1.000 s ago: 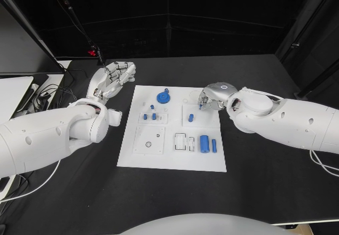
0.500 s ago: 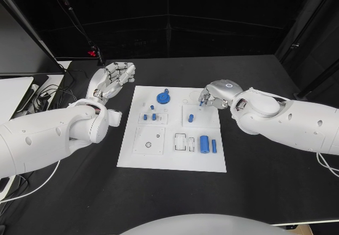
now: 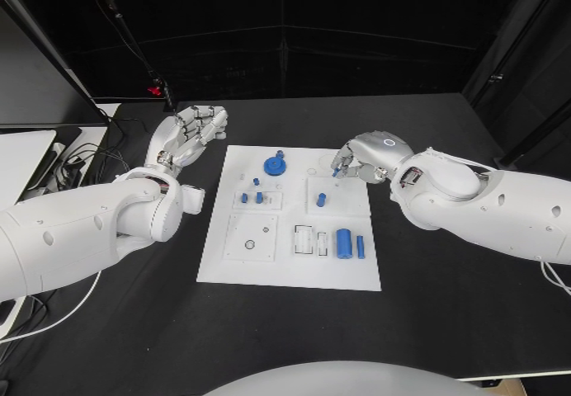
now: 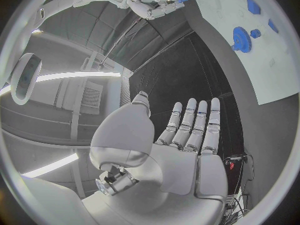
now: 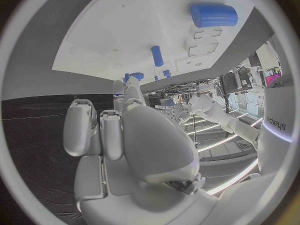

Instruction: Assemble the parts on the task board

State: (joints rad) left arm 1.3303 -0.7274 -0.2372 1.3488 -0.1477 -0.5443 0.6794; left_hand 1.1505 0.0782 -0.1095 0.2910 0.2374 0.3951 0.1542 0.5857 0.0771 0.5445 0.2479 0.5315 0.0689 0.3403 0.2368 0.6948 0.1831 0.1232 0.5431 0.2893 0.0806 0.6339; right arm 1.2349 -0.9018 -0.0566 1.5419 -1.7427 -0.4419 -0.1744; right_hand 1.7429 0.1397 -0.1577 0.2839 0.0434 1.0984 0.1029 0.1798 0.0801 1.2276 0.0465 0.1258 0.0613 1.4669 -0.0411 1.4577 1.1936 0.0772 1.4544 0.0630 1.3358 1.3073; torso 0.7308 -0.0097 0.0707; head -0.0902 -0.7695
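The right hand (image 3: 361,162) pinches a small blue part (image 4: 182,0) that could slip from so slight a hold above the white task board (image 3: 298,268); the left hand (image 3: 191,132) rests wide open.

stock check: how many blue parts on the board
8: gear and small peg far edge, three small pegs nearer, lone peg mid-right, cylinder and slim bar nearest. Right robot hand may pinch another.

The right hand (image 3: 363,158) is hovering over the far right corner of the task board (image 3: 232,264), crowding the way to the blue gear (image 3: 275,165) and the upright peg (image 3: 321,198) nearby. The left hand (image 3: 191,132) is raised above the black surface (image 3: 143,330) beside the board's far left corner, fingers straight. Cables (image 3: 83,153) are cluttering the left edge. The near half of the board is lying unblocked.
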